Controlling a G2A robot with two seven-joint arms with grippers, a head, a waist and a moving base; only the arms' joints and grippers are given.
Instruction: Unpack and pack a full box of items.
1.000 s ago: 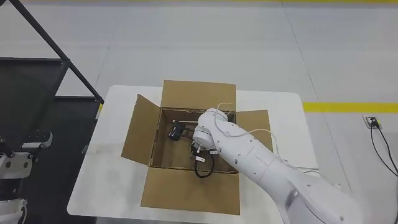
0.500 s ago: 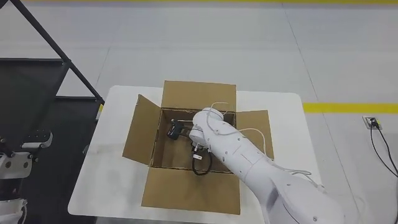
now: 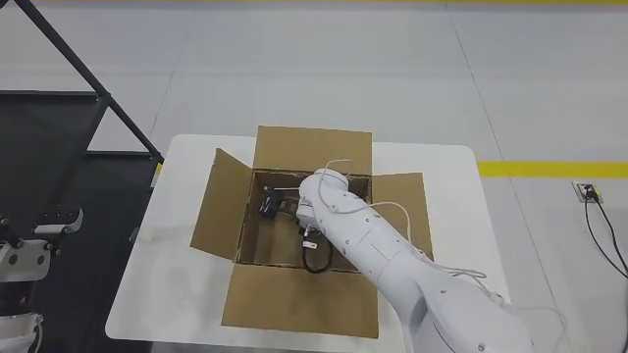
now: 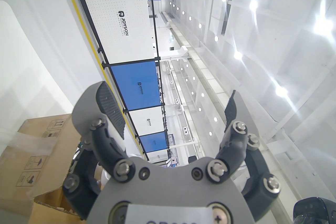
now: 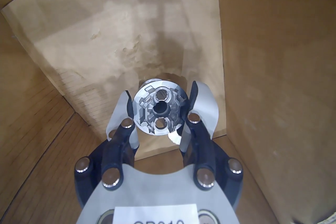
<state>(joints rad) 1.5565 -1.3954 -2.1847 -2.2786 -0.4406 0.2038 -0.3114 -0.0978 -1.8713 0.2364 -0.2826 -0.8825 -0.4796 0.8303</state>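
A round metal part (image 5: 159, 110), pierced with several holes, is being held deep inside the cardboard box (image 5: 275, 51), near a corner where two walls meet. It is being gripped on opposite sides of its rim by the closed jaws of the right gripper (image 5: 160, 96). Whether it is touching the box floor cannot be told. One item is judged to be in the course of being lifted out or set down. A lift would call for a straight rise clear of the walls and flaps, a set-down for an opening of the jaws. The left gripper (image 4: 168, 100) is being held beside the box, aimed at the ceiling, jaws apart with nothing between them. Being counted: one part, one box with four opened flaps, one white table (image 3: 442, 167), two grippers.
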